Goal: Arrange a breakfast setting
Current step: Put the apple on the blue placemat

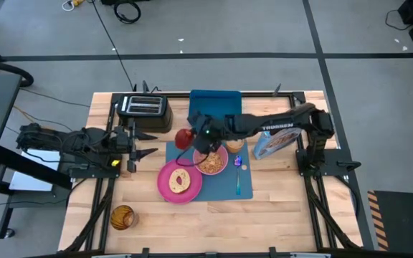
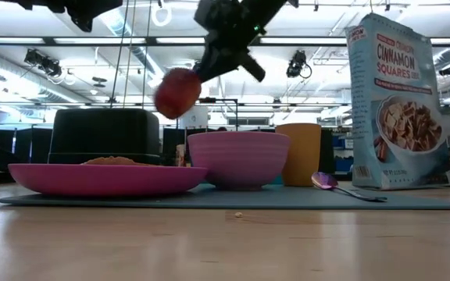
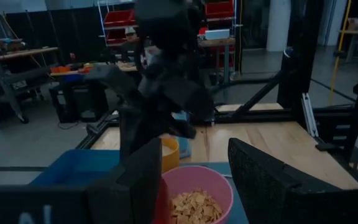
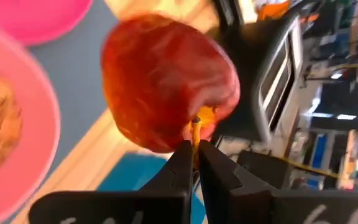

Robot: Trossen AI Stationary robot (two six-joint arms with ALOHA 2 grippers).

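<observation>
My right gripper [image 4: 196,146] is shut on the red apple [image 4: 166,87], which hangs in the air [image 2: 178,92] over the far left part of the blue mat [image 1: 224,188]. On the mat stand the pink plate [image 1: 165,185] bearing the bagel half [image 1: 180,180], the pink bowl [image 1: 211,162] holding cereal, the orange cup [image 1: 234,145] and the blue-handled spoon [image 1: 238,179]. My left gripper [image 1: 143,143] is open and empty at the table's left, its fingers pointing toward the apple. My right gripper pinches the apple's thin stem [image 4: 196,127] between its two fingertips [image 4: 182,158]. The fingers slant down from the table's right side. The apple hangs below and beyond the fingertips, tilted and lifted clear of the mat, above the level of the bowl's rim.
A black toaster [image 1: 144,109] stands at the far left, a smaller blue tray [image 1: 215,100] at the far middle. A cereal box [image 1: 274,143] stands right of the mat. An amber jar [image 1: 122,216] sits near the front left corner.
</observation>
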